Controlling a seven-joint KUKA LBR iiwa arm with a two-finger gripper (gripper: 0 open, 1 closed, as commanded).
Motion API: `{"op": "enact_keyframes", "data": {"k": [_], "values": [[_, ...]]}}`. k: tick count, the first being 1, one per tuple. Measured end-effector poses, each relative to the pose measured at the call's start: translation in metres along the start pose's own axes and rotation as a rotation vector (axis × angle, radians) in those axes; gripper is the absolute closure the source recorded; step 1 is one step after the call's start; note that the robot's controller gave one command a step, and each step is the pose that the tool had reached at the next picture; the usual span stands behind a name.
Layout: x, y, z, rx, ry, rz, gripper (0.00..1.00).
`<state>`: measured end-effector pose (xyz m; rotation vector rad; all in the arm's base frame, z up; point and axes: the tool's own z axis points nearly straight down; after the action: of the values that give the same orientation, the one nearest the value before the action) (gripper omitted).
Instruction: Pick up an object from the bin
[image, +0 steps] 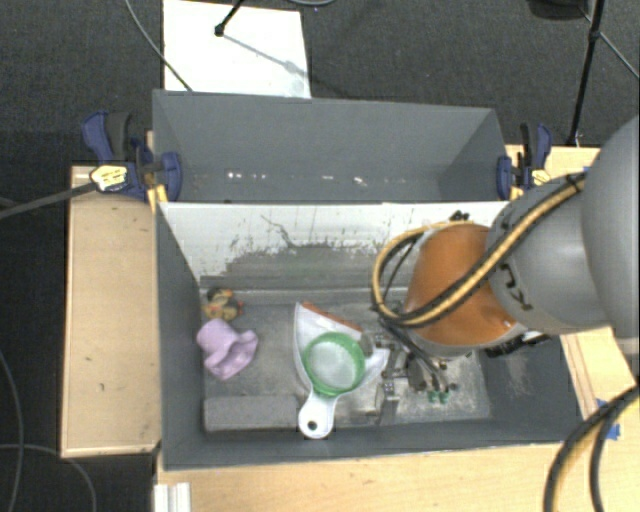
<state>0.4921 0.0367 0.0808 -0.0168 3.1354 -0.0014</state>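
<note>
**Grey arm (590, 250) looms over the right side of the bin (330, 150)**

Closest of all is the arm's orange wrist cover (455, 285), wrapped in cables, and under it the claw (405, 385) sits low near the bin floor. From where I stand I cannot tell whether the claw is apart or together. Just left of it lies a white scoop with a green rim (333, 365), resting on a white-and-orange piece (322, 320). Farther left are a grey block (250, 412), a purple lump (228, 348) and a small brown thing (220, 300).
</note>
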Motion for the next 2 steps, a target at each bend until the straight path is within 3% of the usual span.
{"op": "enact_keyframes", "data": {"k": [1,2], "values": [[0.005,0.008,-0.03,-0.001,0.005,0.042,0.0],[0.0,0.022,-0.037,-0.002,0.002,-0.145,0.0]]}}
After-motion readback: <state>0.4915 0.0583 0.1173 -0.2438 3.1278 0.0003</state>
